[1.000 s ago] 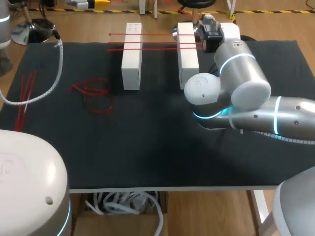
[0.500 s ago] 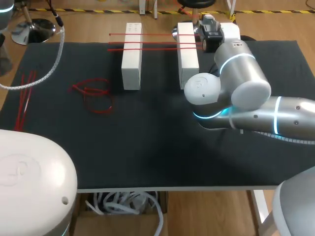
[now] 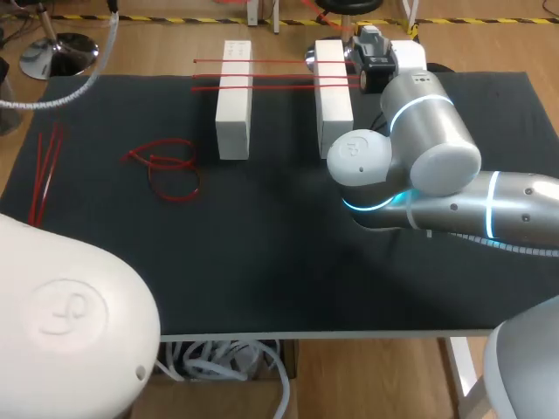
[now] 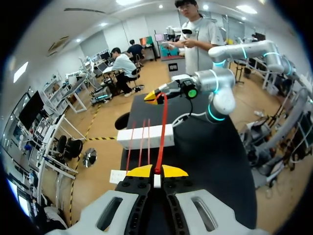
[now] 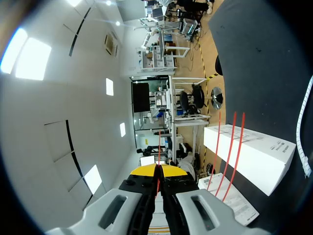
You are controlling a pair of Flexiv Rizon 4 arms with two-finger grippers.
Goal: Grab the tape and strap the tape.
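Observation:
Two white blocks (image 3: 233,105) (image 3: 333,100) stand side by side at the back of the black table. Three red tape straps (image 3: 279,76) lie across them. My right gripper (image 3: 356,59) sits just beyond the right block, shut on a thin red strap (image 5: 158,147) that sticks out ahead of its tips (image 5: 157,169). My left gripper (image 4: 156,171) is outside the head view. It is shut on a red strap (image 4: 160,137) that runs ahead over a white block (image 4: 145,137) towards the right gripper (image 4: 155,96). I cannot tell whether that strap reaches it.
A tangle of loose red straps (image 3: 166,170) lies left of the blocks. A few straight ones (image 3: 44,170) lie near the table's left edge. My left arm's white housing (image 3: 61,332) covers the front left corner. The right arm's elbow (image 3: 419,166) hangs over the right middle.
The left arm's white housing has shifted rightwards and fills more of the front left corner, and its cable has moved up and back. The right arm and the straps on the blocks have not moved.

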